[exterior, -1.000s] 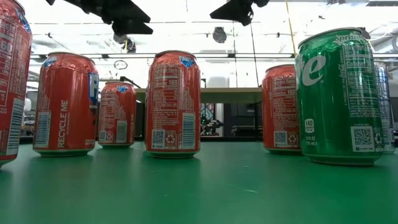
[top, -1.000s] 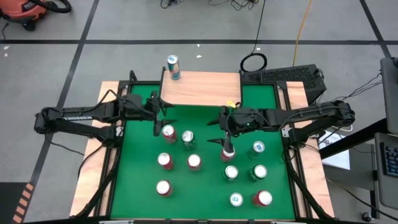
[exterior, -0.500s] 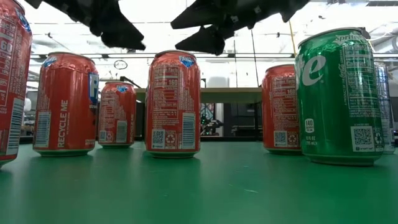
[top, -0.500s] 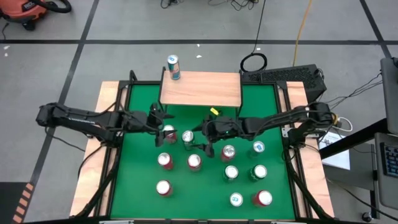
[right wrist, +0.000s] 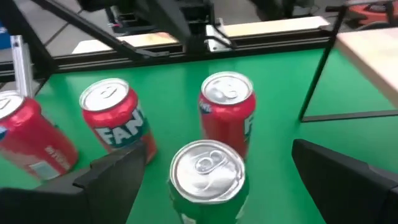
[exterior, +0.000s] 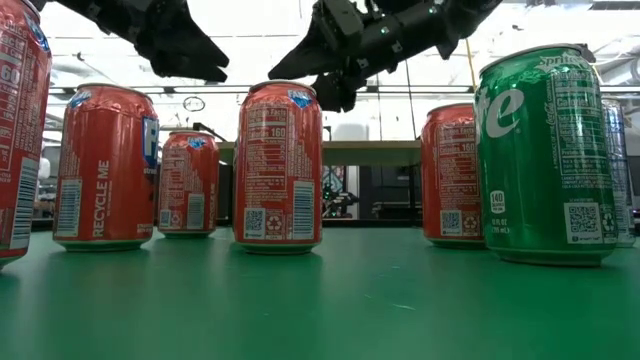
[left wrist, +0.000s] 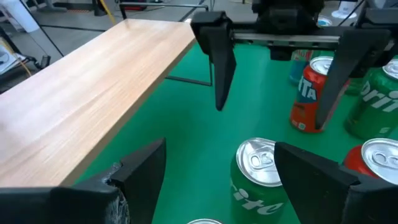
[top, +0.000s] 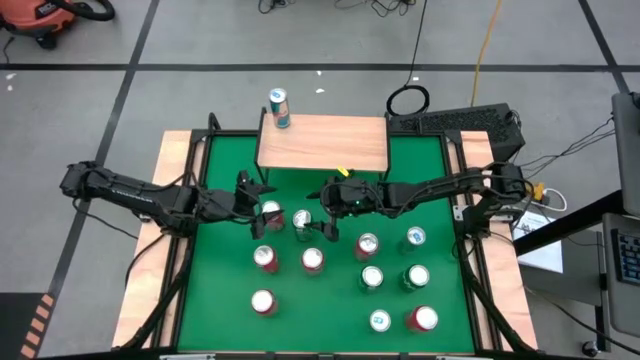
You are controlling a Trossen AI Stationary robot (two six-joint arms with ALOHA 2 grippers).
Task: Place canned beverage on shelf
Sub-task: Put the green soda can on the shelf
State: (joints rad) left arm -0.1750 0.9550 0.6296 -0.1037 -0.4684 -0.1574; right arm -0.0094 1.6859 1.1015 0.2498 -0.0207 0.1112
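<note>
Your right gripper [top: 318, 228] hangs over the green can [top: 302, 221], jaws spread wide, holding nothing. Your left gripper [top: 252, 208] sits just beside it at the red can [top: 271, 212], jaws apart, also empty. Both arms crowd the same spot on the bench [top: 220, 300], so you risk a clash or knocking a neighbouring can over. The shelf [top: 322, 145] lies beyond, with one can [top: 279, 108] at its far corner.

Green table [top: 225, 300] with cans [top: 312, 260], wooden shelf [top: 330, 145] bearing one can [top: 279, 108]
</note>
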